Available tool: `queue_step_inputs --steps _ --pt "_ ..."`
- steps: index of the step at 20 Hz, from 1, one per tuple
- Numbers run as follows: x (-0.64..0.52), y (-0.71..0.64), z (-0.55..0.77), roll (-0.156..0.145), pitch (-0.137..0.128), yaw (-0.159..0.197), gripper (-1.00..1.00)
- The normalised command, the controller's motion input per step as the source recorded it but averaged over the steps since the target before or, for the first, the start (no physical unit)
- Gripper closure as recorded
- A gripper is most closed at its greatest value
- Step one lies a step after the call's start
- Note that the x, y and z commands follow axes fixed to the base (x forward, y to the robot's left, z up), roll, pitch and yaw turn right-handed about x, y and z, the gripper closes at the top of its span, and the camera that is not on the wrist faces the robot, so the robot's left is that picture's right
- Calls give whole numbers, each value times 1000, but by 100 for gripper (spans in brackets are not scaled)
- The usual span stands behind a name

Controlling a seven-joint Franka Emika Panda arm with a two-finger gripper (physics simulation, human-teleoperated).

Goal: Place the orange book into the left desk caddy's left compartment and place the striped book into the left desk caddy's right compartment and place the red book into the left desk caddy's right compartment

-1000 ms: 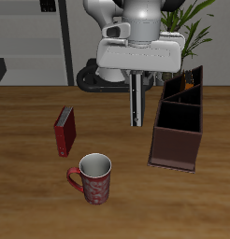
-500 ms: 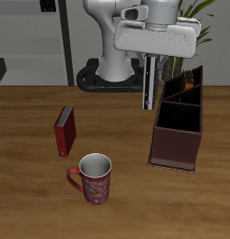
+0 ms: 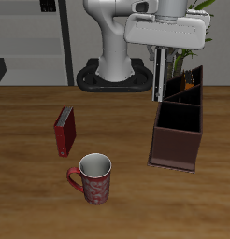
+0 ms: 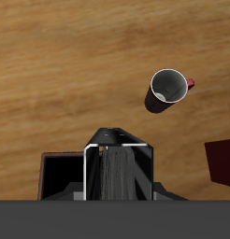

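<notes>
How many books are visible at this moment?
3. The dark red hardback book stands on the wooden table; the thin dark striped book is in the gripper; the bright orange book shows partly inside the maroon box caddy.

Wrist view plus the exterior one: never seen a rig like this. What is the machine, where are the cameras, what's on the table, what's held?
These are simulator renders of a white robot arm with a two-finger gripper, steered by a person. The exterior view looks at the table from the front and above. The wrist view looks down from the gripper itself.

The gripper is shut on a thin dark grey-black striped book, which hangs upright close to the far half of a long dark maroon-brown desk caddy divided by partitions. I cannot tell whether the book is over the caddy or just beside it.

On the wooden table stand a small dark red book and a red-patterned mug, pale inside. A bit of orange shows at the caddy's far end, too small to identify.
</notes>
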Motion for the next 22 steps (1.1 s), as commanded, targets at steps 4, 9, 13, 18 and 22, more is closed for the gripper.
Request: queue_step_inputs --steps 4,9,13,18,22 --pt "-116 185 -10 17 -4 0 100" --pt "-96 123 2 6 -29 25 100" --pt "-49 178 -55 14 2 4 100" --pt "-70 85 -84 -13 12 -16 100" --pt "-99 175 -139 27 19 8 100"
